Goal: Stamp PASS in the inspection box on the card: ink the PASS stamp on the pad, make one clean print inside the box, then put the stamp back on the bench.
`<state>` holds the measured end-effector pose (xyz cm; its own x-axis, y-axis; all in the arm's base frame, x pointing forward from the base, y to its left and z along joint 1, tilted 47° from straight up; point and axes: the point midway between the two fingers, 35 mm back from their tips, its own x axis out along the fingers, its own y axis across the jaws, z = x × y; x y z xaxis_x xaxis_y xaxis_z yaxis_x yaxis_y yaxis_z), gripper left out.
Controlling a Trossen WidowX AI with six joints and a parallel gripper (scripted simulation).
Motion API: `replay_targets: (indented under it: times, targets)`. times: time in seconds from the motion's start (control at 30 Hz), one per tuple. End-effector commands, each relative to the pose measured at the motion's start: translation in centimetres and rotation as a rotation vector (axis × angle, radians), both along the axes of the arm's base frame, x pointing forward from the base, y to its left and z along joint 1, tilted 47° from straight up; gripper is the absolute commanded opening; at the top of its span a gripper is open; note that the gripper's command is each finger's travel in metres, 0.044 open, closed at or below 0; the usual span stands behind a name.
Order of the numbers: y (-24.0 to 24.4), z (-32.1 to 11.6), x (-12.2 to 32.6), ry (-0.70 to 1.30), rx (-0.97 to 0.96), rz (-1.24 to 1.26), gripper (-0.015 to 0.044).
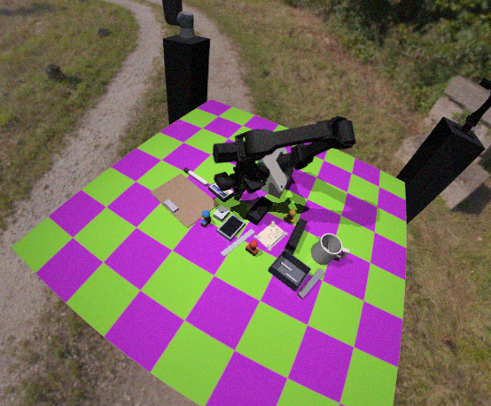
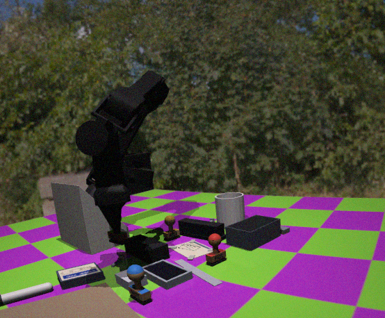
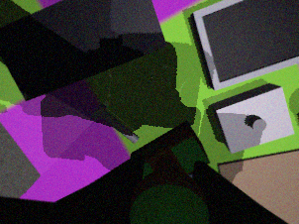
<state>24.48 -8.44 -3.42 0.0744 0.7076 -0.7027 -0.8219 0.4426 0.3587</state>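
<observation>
My gripper (image 1: pixel 237 194) (image 2: pixel 116 232) is shut on a stamp (image 2: pixel 118 237) (image 3: pixel 169 205) with a dark green round handle. It holds the stamp above the table beside the grey wedge, behind the black block. The open ink pad (image 1: pixel 231 227) (image 2: pixel 168 274) (image 3: pixel 252 43) has a dark face and a light rim, and lies away from the held stamp. The cream card (image 1: pixel 271 235) (image 2: pixel 190 249) is taped down and shows dark lines; I cannot read whether a PASS print is among them. The stamp's underside is hidden.
Near the card stand a red-handled stamp (image 1: pixel 253 247) (image 2: pixel 215 248), a yellow-handled stamp (image 1: pixel 291 215) (image 2: pixel 170 227) and a long black block (image 1: pixel 296 236) (image 2: pixel 201 228). A blue-handled stamp (image 1: pixel 206 217) (image 2: pixel 137 282) is near the pad. The black block (image 1: pixel 260 210) (image 2: pixel 147 248) and grey wedge (image 1: pixel 276 175) (image 2: pixel 72 219) flank my gripper.
</observation>
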Motion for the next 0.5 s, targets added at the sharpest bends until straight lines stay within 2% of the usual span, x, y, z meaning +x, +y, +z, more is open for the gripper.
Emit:
replay_targets:
  times: [0.0,0.47]
  targets:
    - [0.6,-0.6,-0.1,0.010,0.007,-0.003,0.0000]
    - [2.2,-2.2,0.1,0.009,0.007,-0.004,0.0000]
